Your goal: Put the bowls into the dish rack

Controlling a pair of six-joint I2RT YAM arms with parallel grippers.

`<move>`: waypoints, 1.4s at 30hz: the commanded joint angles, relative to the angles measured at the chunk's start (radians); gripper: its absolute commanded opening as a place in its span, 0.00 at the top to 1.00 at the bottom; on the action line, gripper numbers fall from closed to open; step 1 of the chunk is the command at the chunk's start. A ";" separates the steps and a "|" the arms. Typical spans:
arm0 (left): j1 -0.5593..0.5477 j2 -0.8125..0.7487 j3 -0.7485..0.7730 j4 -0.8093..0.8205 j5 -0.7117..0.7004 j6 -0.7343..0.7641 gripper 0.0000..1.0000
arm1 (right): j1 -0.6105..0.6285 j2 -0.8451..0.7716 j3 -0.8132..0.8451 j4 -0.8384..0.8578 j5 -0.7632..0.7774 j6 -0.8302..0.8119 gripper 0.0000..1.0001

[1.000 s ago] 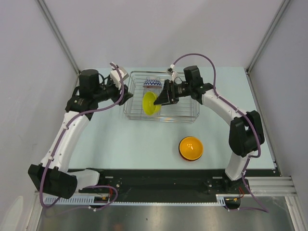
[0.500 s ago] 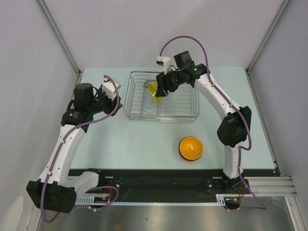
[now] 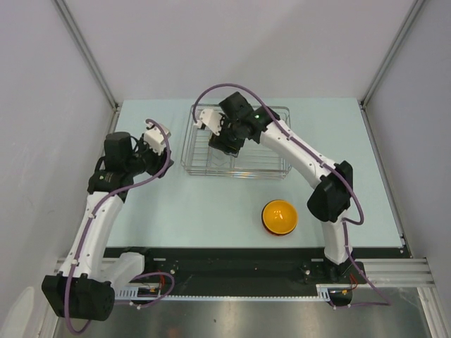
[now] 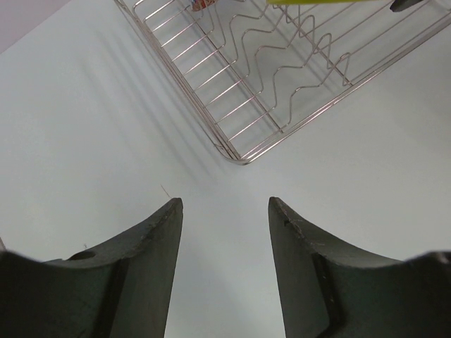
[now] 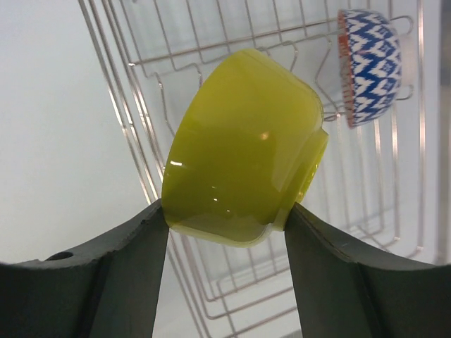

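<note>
Carries the lime bowl [image 5: 243,148] over about the same spot of the dish rack [image 3: 261,158] as before, clamped in the right gripper [image 5: 225,211]; holds the left gripper [image 4: 225,211] apart, empty. Mid-placement; probably calls next for lowering between wires.

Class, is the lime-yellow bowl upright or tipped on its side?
Tipped on its side. The lime-yellow bowl sits clamped in the jaws of the right gripper over the dish rack, its foot ring facing sideways.

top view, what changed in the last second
The right gripper, still shut on the lime-yellow bowl, turned almost in place over the dish rack. The left gripper, open and empty, drew back from the rack's left edge toward its base. The orange bowl on the table and the rack itself stayed put.
</note>
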State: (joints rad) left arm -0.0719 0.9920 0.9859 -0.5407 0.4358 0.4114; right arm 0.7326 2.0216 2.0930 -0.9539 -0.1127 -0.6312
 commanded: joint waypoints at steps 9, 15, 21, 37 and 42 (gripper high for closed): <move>0.050 -0.059 -0.065 0.050 0.066 0.004 0.43 | 0.053 -0.004 0.010 0.139 0.262 -0.185 1.00; 0.061 -0.066 -0.082 0.064 0.081 -0.010 0.43 | 0.056 0.034 0.033 0.150 0.236 -0.202 1.00; 0.069 -0.078 -0.087 0.064 0.086 -0.006 0.43 | 0.062 0.065 0.027 0.162 0.217 -0.222 1.00; 0.115 -0.076 -0.108 0.077 0.118 -0.008 0.44 | 0.068 0.098 -0.042 0.210 0.199 -0.254 1.00; 0.119 -0.082 -0.119 0.079 0.123 -0.008 0.44 | 0.073 0.123 -0.034 0.218 0.197 -0.259 1.00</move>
State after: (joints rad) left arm 0.0326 0.9329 0.8768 -0.4881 0.5282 0.4095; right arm 0.7944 2.1284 2.0495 -0.7856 0.0887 -0.8696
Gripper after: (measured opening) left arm 0.561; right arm 0.663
